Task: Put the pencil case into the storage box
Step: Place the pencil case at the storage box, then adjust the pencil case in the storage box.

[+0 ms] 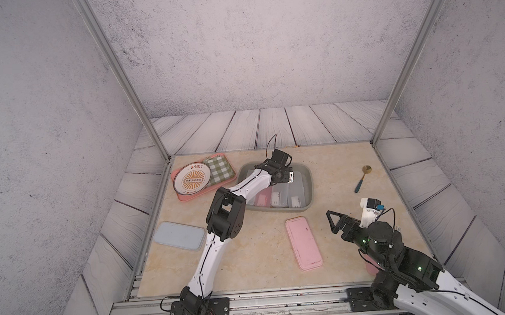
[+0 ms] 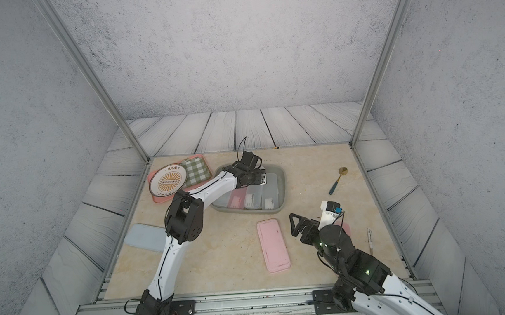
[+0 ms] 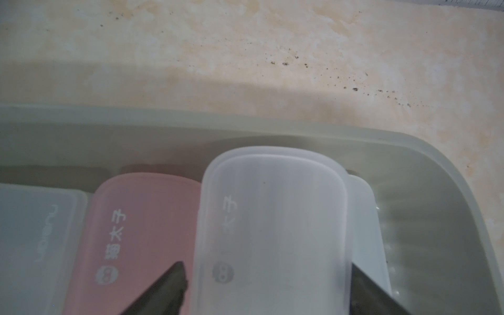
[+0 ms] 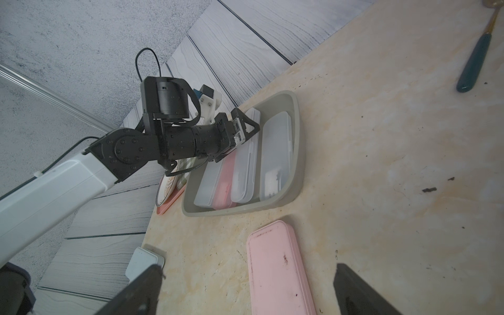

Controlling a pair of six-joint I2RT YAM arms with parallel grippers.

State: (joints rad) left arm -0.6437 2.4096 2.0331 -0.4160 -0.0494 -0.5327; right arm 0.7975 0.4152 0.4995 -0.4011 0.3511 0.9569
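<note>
The grey-green storage box (image 1: pixel 279 211) (image 3: pixel 245 122) (image 4: pixel 297 141) holds several pencil cases side by side. My left gripper (image 3: pixel 266 266) (image 1: pixel 289 178) reaches into it and stands open. Its fingers (image 3: pixel 169 286) flank a translucent white pencil case (image 3: pixel 272 218) (image 4: pixel 245 169) with small gaps on both sides. That case rests partly on a second white one (image 3: pixel 365 231), beside a pink one (image 3: pixel 147 218). A flat pink pencil case (image 1: pixel 303 242) (image 4: pixel 278 272) lies on the table in front of the box. My right gripper (image 1: pixel 335 222) (image 4: pixel 248 268) hovers open just right of it, holding nothing.
A pale blue case (image 1: pixel 179 235) lies at the left edge. A pink tray (image 1: pixel 184 197) with a plate and checked cloth sits far left. A blue-handled spoon (image 1: pixel 362 179) is at the far right, and a white stick (image 2: pixel 370 239) lies near the right edge.
</note>
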